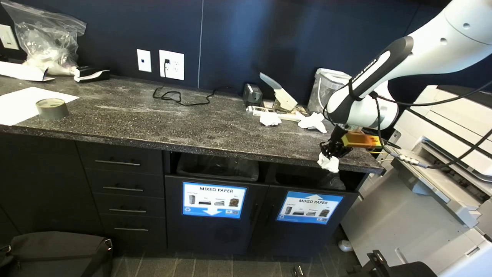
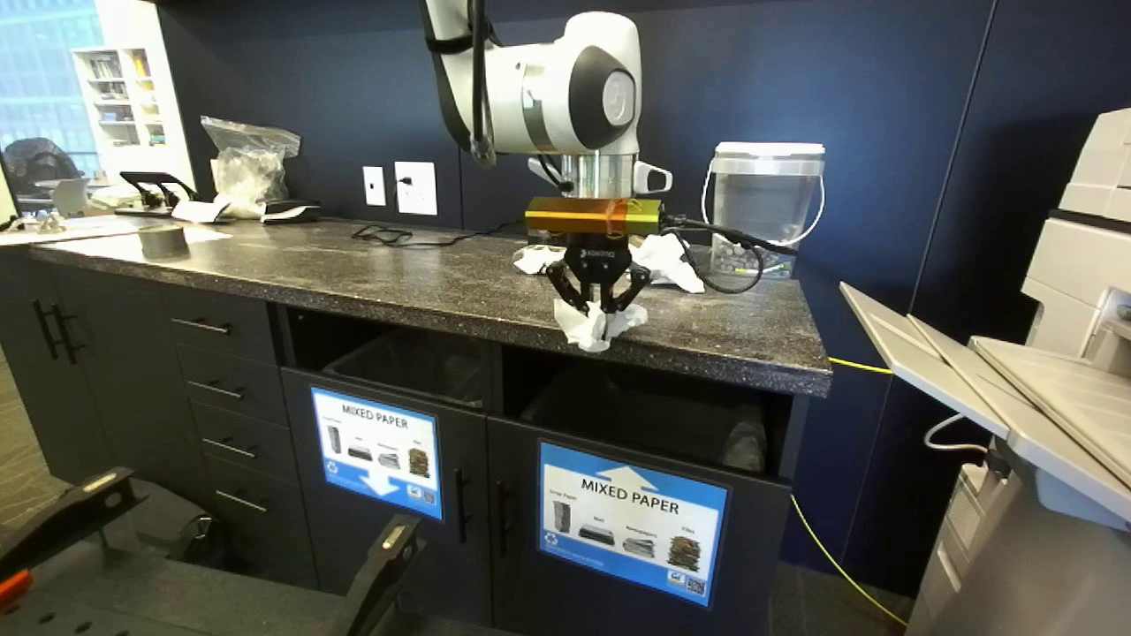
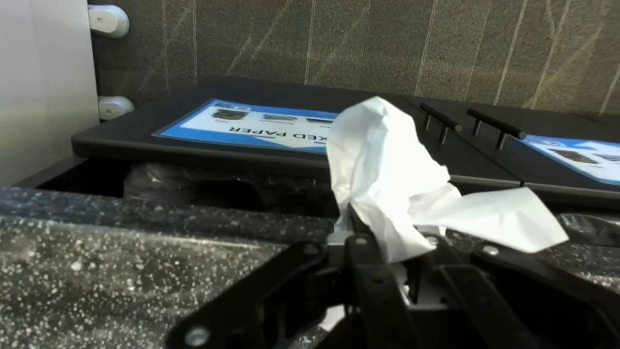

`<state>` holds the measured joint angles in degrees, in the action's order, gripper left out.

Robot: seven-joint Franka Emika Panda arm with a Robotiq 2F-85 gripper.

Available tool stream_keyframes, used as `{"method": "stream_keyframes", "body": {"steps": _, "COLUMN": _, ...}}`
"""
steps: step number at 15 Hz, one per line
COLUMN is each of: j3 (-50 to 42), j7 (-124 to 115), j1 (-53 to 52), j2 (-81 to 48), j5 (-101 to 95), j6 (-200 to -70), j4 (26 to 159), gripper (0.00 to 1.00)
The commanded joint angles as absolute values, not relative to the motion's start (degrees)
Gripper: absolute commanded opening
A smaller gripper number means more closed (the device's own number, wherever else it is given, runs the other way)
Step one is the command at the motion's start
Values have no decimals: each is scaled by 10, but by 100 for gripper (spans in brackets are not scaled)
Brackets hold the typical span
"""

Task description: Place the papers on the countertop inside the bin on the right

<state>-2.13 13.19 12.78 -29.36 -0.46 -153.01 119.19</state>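
White crumpled paper point(image 3: 378, 155) pinched between fingers point(image 3: 375, 286), jutting beyond.

On the countertop point(image 1: 215, 129) stood a tub point(image 2: 762, 208); crumpled papers point(image 1: 312, 122) lay near it, a cable point(image 1: 188, 104) and white sheet point(image 1: 21, 107) well away.

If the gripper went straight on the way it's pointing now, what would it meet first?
Probably the countertop's front edge: the gripper points down close to it, clamped on a crumpled paper. Depth is unclear, though, so it may just clear that edge and come down by the right-hand bin.
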Motion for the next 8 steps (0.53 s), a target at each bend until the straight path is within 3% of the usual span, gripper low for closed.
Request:
{"method": "stream_keyframes", "body": {"steps": 1, "j3": -12, "j7": 132, "j1": 137, "j2": -275, "j5": 22, "j6": -1578, "j4": 1266, "gripper": 12}}
{"method": "stream_keyframes", "body": {"steps": 8, "j3": 41, "j7": 148, "j1": 183, "j2": -334, "j5": 55, "j6": -1755, "j4": 1322, "gripper": 12}}
